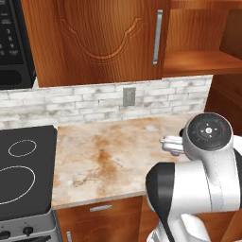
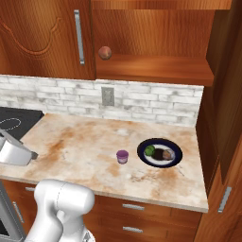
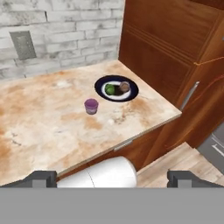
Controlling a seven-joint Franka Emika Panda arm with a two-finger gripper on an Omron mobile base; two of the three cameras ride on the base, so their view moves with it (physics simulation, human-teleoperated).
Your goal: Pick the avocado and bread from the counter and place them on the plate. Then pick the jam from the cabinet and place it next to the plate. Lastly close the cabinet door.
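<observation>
On the counter (image 2: 80, 142) the dark-rimmed plate (image 2: 159, 143) holds the green avocado (image 2: 150, 151) and the brown bread (image 2: 166, 154) side by side. The purple jam (image 2: 122, 156) stands upright just left of the plate, apart from it. In the hand view the jam (image 3: 91, 106) and plate (image 3: 131, 92) lie well ahead. My gripper (image 3: 113, 179) hangs back over the counter's front edge, open, with nothing between its fingertips (image 3: 41, 178). The cabinet (image 2: 156, 68) stands open, its door (image 2: 226, 71) swung out at the right.
A reddish-brown ball (image 2: 105, 52) sits on the cabinet shelf's left end. The black stovetop (image 1: 23, 165) lies left of the counter, with a microwave (image 1: 14, 42) above it. A wall outlet (image 2: 108, 96) is in the brick backsplash. Drawer units (image 2: 132, 208) run under the counter.
</observation>
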